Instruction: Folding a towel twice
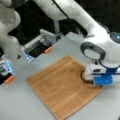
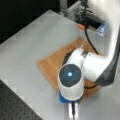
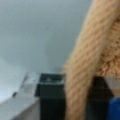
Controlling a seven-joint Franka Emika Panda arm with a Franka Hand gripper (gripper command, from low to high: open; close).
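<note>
The towel (image 1: pixel 62 87) is seen spread out flat on the grey table (image 1: pixel 25 105) in both front views. Only 1 layer seems to be shown, so no fold looks done yet, though that is only a guess.

The gripper (image 1: pixel 86 79) is set down low at the towel's edge on a front view's right. It is mostly hidden there by the white and blue wrist of the arm (image 1: pixel 100 55). In a front view, the towel (image 2: pixel 52 66) is partly covered by the arm (image 2: pixel 87 65), and only part of the gripper can be seen.

In the wrist view, a thick roll of towel (image 3: pixel 82 75) is seen standing between the 2 dark fingers (image 3: pixel 50 95). The jaws look closed on that edge, with the cloth pinched between them. The bare table (image 3: pixel 37 37) is seen beyond it.

The rest of the towel is laid out away from the gripper, toward a front view's left and bottom. The far edge is well apart from the pinched edge. The pale bands are run along the towel from a front view's top right down to the bottom left.
</note>
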